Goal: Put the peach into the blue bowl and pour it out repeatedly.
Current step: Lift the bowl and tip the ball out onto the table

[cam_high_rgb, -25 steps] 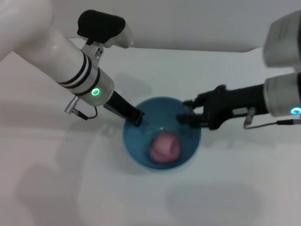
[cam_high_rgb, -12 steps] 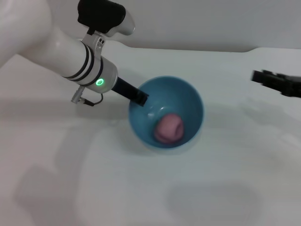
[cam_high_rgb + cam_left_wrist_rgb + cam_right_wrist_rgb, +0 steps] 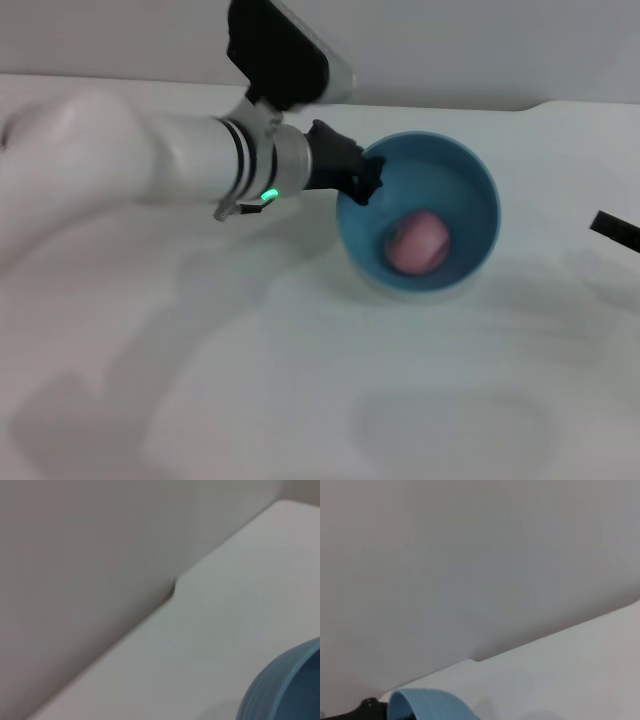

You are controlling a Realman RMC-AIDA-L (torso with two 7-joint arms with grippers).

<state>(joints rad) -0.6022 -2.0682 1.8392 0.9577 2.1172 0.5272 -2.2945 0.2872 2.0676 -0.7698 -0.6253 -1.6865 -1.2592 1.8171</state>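
A white desk [image 3: 300, 400] fills most of the head view, with a pale wall [image 3: 450, 50] across the top of the frame. The blue bowl [image 3: 470, 190] sits right of centre in the upper half, its open mouth tipped toward the camera so the glossy inside shows. The peach [image 3: 418, 243] lies inside the bowl, against the lower part of the inner wall, a small pinkish-red ball much smaller than the bowl. The left arm [image 3: 150, 175] reaches in from the left edge, white with dark bands and a small green light near the wrist. Its black left pincer [image 3: 360, 178] is clamped on the bowl's rim at the bowl's left side, holding the bowl. At the right edge of the frame, around mid-height, a short dark tip of the right pincer [image 3: 615, 230] pokes into view, well apart from the bowl; whether it is wide or narrow cannot be told. The left wrist view shows the bowl's blue outer wall [image 3: 285, 685] in one corner over the white desk, with the wall behind. The right wrist view shows the bowl's rim [image 3: 427, 702] at the frame's edge, with a bit of black pincer touching it.
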